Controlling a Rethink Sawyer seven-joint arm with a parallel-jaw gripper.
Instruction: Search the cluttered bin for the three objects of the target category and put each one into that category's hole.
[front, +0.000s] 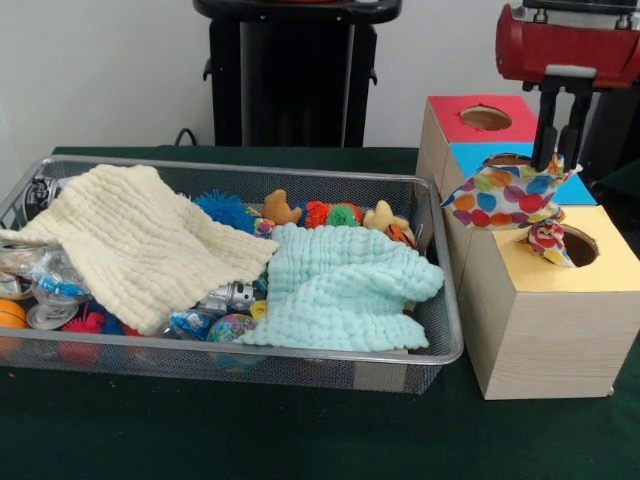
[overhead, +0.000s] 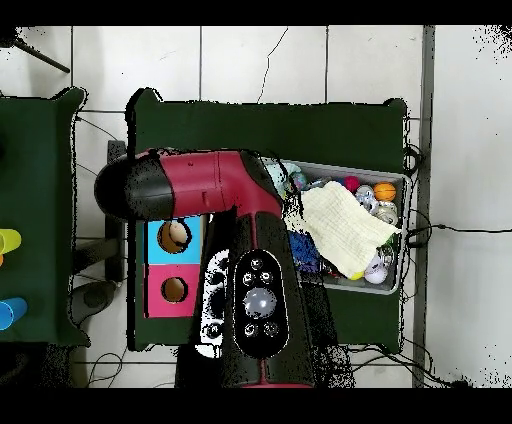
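Observation:
My gripper (front: 558, 158) hangs at the right of the front view, over the row of boxes. It is shut on a white fabric piece with bright polka dots (front: 503, 196), which droops left and down from the fingers. A smaller printed bit of fabric (front: 548, 241) lies at the rim of the round hole (front: 580, 246) in the yellow-faced box (front: 600, 275); I cannot tell if it is the same piece. The wire mesh bin (front: 200, 350) stands to the left. In the overhead view the arm (overhead: 258, 290) hides the gripper and the yellow box.
In the bin a cream waffle cloth (front: 140, 240) and a mint waffle cloth (front: 340, 285) cover several small toys. The red-faced box (front: 455, 125) and the blue-faced box (front: 578, 190) stand behind the yellow one. The overhead view shows the bin (overhead: 398, 270), cream cloth (overhead: 345, 225), and blue (overhead: 155, 237) and red (overhead: 157, 290) boxes.

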